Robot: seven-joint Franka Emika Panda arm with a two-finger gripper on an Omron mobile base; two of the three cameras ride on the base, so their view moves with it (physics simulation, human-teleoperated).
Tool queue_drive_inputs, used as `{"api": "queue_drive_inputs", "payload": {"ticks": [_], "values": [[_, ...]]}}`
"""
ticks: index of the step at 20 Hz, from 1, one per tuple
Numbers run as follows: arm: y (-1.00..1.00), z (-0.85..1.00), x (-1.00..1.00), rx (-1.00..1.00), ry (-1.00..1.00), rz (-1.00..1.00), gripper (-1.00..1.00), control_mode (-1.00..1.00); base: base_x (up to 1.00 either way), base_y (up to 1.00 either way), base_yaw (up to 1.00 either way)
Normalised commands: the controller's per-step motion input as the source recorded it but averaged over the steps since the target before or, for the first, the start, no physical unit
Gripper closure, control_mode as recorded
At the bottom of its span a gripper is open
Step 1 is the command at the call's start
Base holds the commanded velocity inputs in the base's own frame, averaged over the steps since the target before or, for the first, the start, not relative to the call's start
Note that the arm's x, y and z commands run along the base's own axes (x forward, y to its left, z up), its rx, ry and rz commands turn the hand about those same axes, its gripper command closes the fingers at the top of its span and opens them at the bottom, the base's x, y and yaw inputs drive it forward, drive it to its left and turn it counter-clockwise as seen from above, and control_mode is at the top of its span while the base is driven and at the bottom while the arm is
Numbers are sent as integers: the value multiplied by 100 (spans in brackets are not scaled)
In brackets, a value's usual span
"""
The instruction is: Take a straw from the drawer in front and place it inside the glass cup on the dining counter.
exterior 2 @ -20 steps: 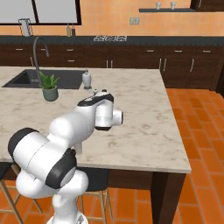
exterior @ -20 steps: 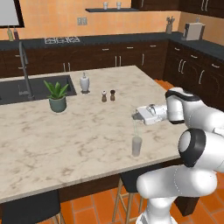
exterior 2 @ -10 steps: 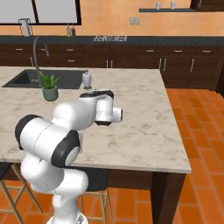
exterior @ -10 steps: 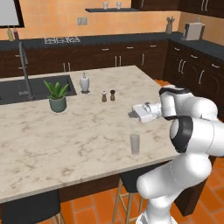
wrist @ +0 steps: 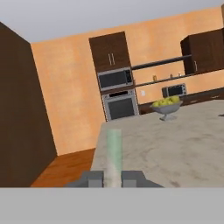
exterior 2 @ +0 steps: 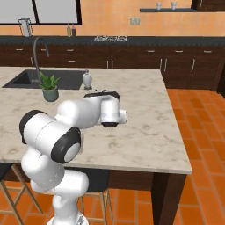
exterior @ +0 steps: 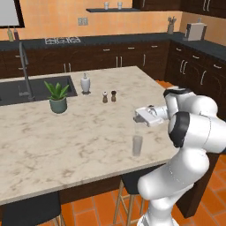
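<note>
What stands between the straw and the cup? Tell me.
Nothing visible does. The hand is shut on the straw above the counter, and the cup stands just below and nearer, with the straw reaching down into it.

Beige marbled dining counter, pale grey glass cup, seemingly greenish straw

Glossy white shell all over, built of fat rounded links like stacked capsules. Broken at each joint by a dark, near-black band or cap: one wide ring around the big elbow link, another on the shoulder link, a round black end-cap on the lower link in the right base view. Bulbous white base column at the bottom. Narrower white wrist with a dark collar, ending in a flat, boxy pale-grey hand. Gripper with two small squared grey tips. No cables, screws or markings visible.
</note>
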Motion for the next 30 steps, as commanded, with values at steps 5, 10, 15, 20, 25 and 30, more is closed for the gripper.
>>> {"api": "queue_drive_inputs", "payload": {"ticks": [5, 10, 15, 20, 25, 30], "values": [[-4, -13, -51, 2, -7, 9, 100, -100, 0, 0, 0], [0, -7, -18, 3, -12, 7, 100, -100, 0, 0, 0], [0, -1, 10, 4, -21, 6, 100, -100, 0, 0, 0], [0, -2, 1, 6, -22, 7, 100, -100, 0, 0, 0], [-1, -11, -11, 5, -12, 2, 100, -100, 0, 0, 0], [-13, 0, -33, 1, -9, 0, -100, -100, 0, 0, 0]]}}
